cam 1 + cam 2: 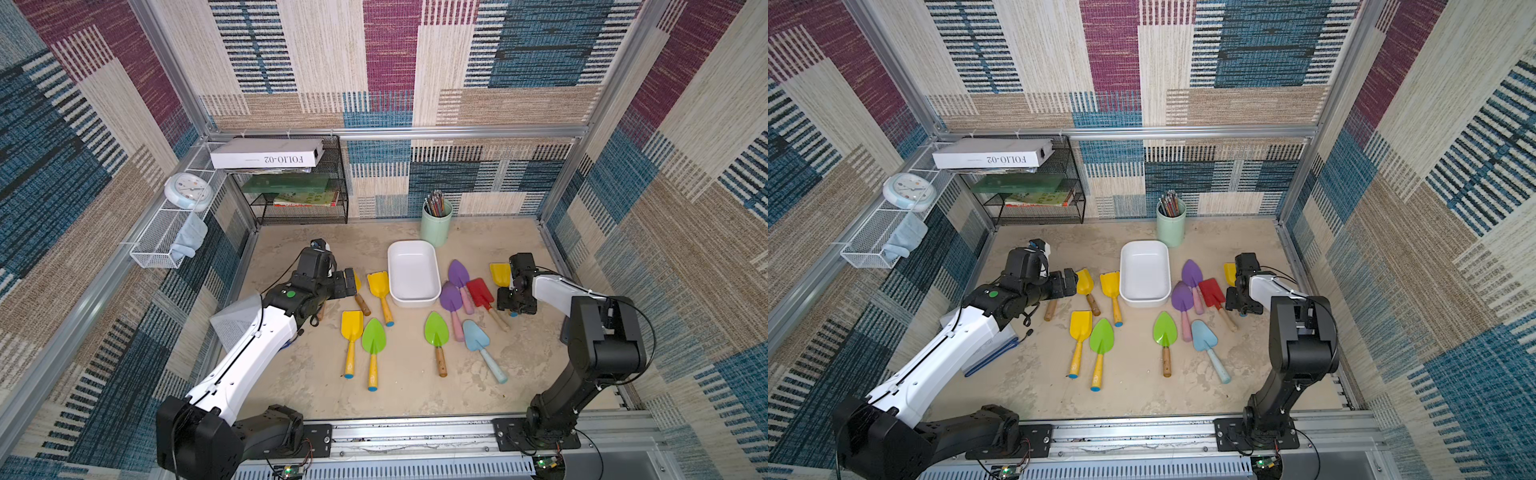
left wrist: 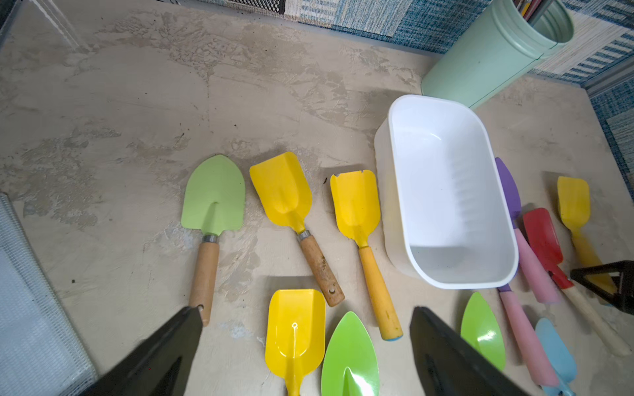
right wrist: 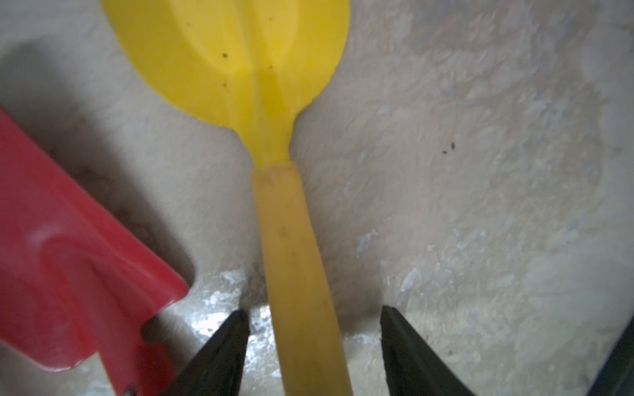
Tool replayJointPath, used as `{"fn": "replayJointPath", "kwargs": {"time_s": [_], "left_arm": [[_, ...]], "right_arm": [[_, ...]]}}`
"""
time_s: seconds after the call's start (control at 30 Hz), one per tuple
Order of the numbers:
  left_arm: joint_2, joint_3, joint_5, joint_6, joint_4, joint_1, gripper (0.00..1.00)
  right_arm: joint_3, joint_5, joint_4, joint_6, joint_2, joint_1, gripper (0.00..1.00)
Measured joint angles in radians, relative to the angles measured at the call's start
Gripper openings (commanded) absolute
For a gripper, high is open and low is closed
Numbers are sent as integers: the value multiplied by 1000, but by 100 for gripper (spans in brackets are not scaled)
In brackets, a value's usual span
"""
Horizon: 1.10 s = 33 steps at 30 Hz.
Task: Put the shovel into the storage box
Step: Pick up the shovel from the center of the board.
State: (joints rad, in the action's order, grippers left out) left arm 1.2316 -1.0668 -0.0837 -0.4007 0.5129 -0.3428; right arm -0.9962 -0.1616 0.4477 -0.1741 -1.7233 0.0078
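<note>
Black fingers (image 3: pixel 219 356) of the right gripper (image 3: pixel 312 313) stand on both sides of the handle of the yellow shovel (image 3: pixel 274 164), with a small gap at each side, so the jaws are spread around the handle and do not pinch it yet. I judge this shovel to be light and stiff. Its handle is round and smooth, so it can roll or slip if the grip comes off-centre, and the thin blade lying flat gives little to catch. The middle of the handle, where the gripper is now, seems the right place to take hold. A red shovel (image 3: pixel 68 257) lies just beside one finger and could be pushed. The yellow shovel lies on the bench (image 1: pixel 407 386), at the far right of the group, apart from the empty storage box (image 1: pixel 413 270), with the red one and the purple shovels (image 1: pixel 458 272) between. In both top views the right arm (image 1: pixel 598 332) rises from the front rail, bends at the elbow and turns its wrist down toward the bench. The left arm (image 1: pixel 257 332) reaches high above the bench on the other side of the box; the left gripper (image 2: pixel 305 308) is wide apart and holds nothing.
</note>
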Motion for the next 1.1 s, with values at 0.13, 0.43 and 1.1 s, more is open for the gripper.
{"fn": "replayJointPath", "kwargs": {"time_s": [0.13, 0.43, 1.1], "left_arm": [[27, -13, 0, -7, 0, -21, 99], [81, -57, 0, -18, 0, -82, 99], [206, -205, 49, -56, -11, -178, 99]], "right_arm": [[6, 8, -35, 0, -3, 0, 55], [15, 32, -77, 2, -9, 2, 29], [-13, -24, -16, 7, 91, -1, 0]]}}
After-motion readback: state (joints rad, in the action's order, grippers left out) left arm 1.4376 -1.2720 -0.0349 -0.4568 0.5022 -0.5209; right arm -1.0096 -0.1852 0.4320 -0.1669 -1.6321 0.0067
